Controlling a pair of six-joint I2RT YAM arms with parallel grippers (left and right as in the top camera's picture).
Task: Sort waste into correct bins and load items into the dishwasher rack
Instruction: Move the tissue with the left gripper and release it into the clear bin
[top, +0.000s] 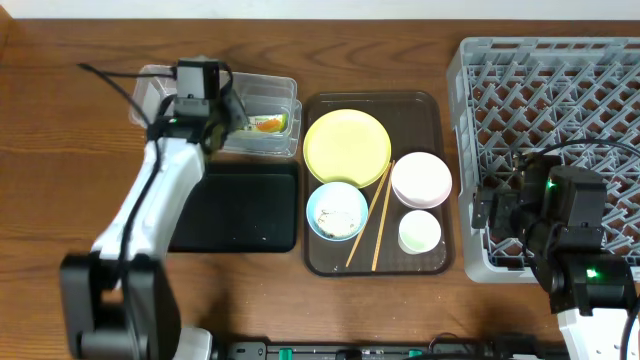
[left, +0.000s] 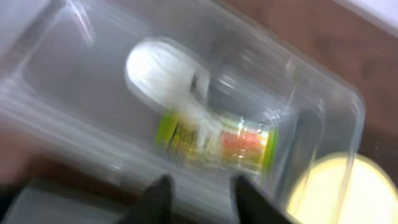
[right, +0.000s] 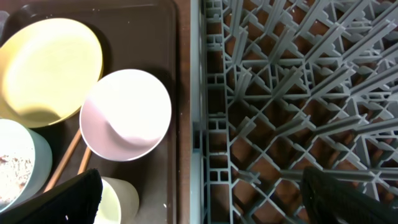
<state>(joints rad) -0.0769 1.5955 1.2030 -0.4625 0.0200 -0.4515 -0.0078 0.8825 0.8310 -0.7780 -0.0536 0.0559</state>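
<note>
Lying in the clear tub (top: 285, 88), upper left overhead, the wrapper (top: 268, 124) looks light and limp. The left wrist view shows the left gripper (left: 202, 198) open and empty over that tub. The right wrist view shows the right gripper (right: 205, 199) spread wide; the pinkish-white bowl (right: 126, 114), left of centre, seems rigid and slick, best pinched at its rim.

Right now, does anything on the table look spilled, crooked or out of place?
Only the blue bowl on the brown tray: it holds food grains. The two chopsticks lie slanted beside it. Nothing looks spilled.
</note>
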